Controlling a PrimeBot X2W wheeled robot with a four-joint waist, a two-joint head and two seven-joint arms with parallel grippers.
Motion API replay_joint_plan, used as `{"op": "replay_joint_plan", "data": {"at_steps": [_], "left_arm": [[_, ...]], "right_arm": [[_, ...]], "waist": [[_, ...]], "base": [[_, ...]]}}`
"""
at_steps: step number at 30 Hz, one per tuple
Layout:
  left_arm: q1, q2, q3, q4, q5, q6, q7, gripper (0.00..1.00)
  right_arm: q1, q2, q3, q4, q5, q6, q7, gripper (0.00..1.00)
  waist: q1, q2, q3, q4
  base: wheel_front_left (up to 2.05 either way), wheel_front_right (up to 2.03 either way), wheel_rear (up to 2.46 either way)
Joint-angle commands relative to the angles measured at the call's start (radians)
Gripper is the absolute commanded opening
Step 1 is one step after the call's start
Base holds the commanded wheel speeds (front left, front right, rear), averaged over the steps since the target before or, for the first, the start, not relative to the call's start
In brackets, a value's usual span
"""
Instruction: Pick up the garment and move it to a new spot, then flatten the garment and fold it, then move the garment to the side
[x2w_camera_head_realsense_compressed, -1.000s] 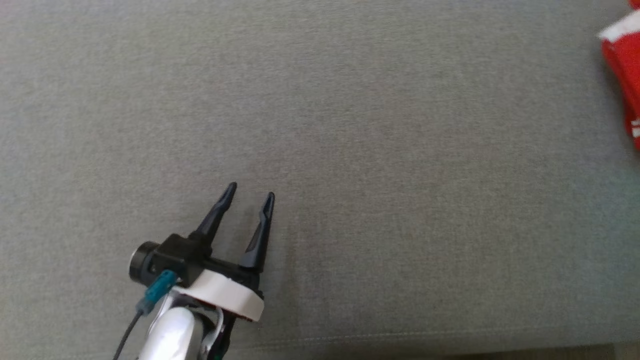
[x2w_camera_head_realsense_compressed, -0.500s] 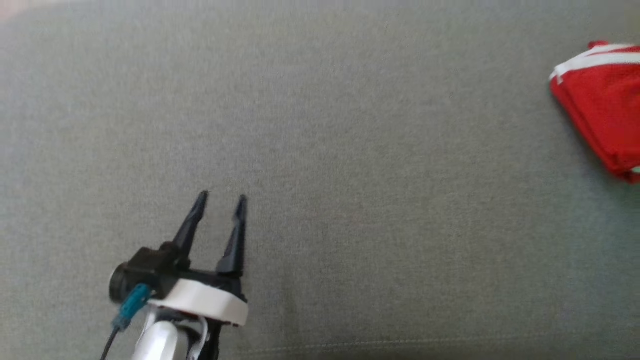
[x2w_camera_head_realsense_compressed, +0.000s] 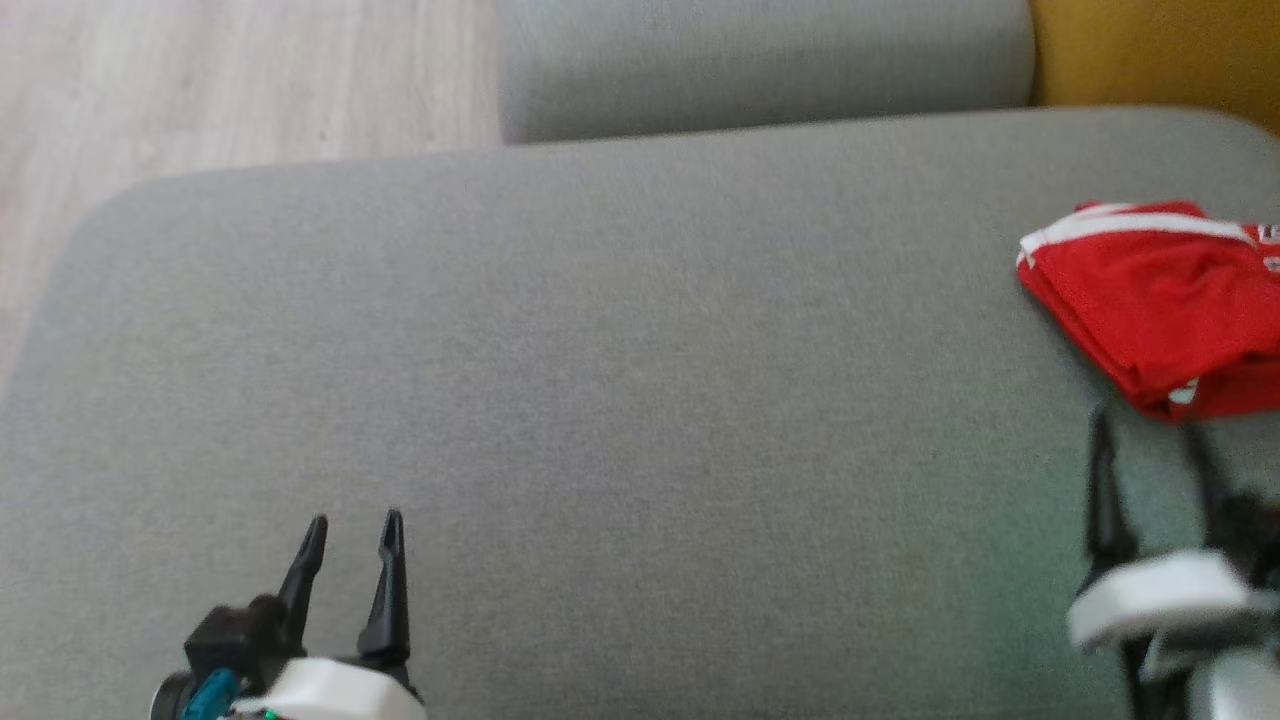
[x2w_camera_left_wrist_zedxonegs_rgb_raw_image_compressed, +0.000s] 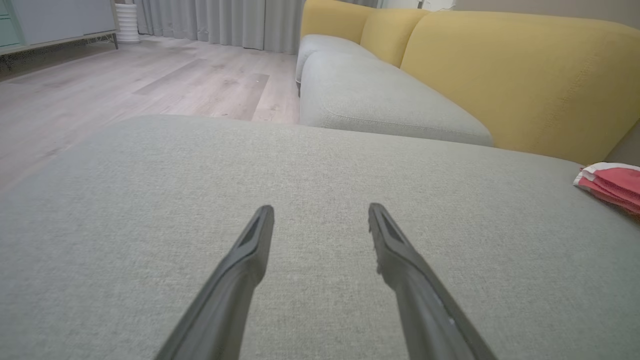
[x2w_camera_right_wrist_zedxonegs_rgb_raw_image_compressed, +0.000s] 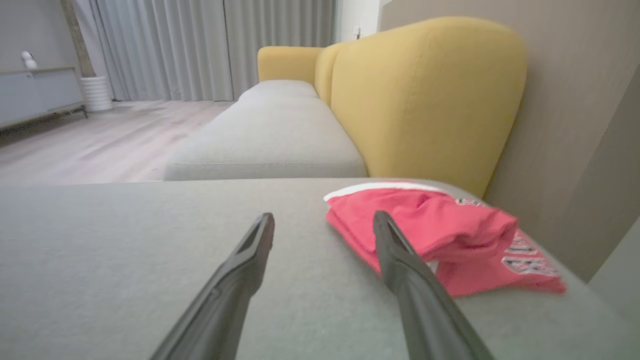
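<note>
The garment is a red folded piece with a white band, lying at the right side of the grey cushion. It shows in the right wrist view as the garment, with white lettering on a lower layer, and at the far right of the left wrist view as the garment. My right gripper is open just in front of it, blurred, with nothing between its fingers; in its own view my right gripper points at the garment's left edge. At the lower left my left gripper stands open and empty over bare cushion, seen too as my left gripper.
A second grey seat cushion lies beyond, with yellow sofa backs along the right. Pale wood floor borders the cushion's far left edge. A beige wall rises right behind the garment.
The head camera has tilted up and turned, bringing the floor, far cushion and more of the garment into view. The right gripper has come into view, open, near the garment.
</note>
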Motion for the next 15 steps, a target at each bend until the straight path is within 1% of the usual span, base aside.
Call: {"op": "replay_joint_plan", "data": {"at_steps": [1, 2, 4, 8, 11, 15], "left_arm": [[-0.016, 0.001, 0.050, -0.015, 0.007, 0.001, -0.006, 1.00], [-0.014, 0.001, 0.057, -0.008, 0.010, -0.001, -0.006, 1.00], [-0.010, 0.001, 0.066, 0.005, 0.006, -0.005, -0.006, 1.00], [-0.006, 0.001, 0.076, 0.027, 0.001, -0.012, -0.006, 1.00], [-0.003, 0.001, 0.076, 0.041, -0.005, -0.013, -0.006, 1.00], [-0.002, 0.001, 0.075, 0.052, -0.007, -0.006, -0.006, 1.00]], "right_arm": [[0.019, 0.003, 0.061, -0.033, 0.045, -0.001, -0.030, 1.00], [0.048, 0.007, 0.077, -0.027, 0.066, -0.001, -0.041, 1.00], [0.101, 0.010, 0.120, -0.011, 0.068, -0.001, -0.072, 1.00], [0.162, 0.013, 0.170, 0.029, 0.086, -0.001, -0.120, 1.00], [0.174, 0.013, 0.198, 0.074, 0.091, -0.001, -0.144, 1.00], [0.156, 0.013, 0.213, 0.101, 0.090, -0.001, -0.154, 1.00]], "waist": [[0.0001, -0.0001, -0.035, 0.018], [0.0001, -0.0001, -0.040, 0.023], [0.0001, -0.0001, -0.052, 0.033], [0.0001, -0.0001, -0.064, 0.044], [0.0001, -0.0001, -0.071, 0.047], [0.0001, -0.0001, -0.076, 0.047]], "base": [[0.00, 0.00, 0.00], [0.00, 0.00, 0.00], [0.00, 0.00, 0.00], [0.00, 0.00, 0.00], [0.00, 0.00, 0.00], [0.00, 0.00, 0.00]]}}
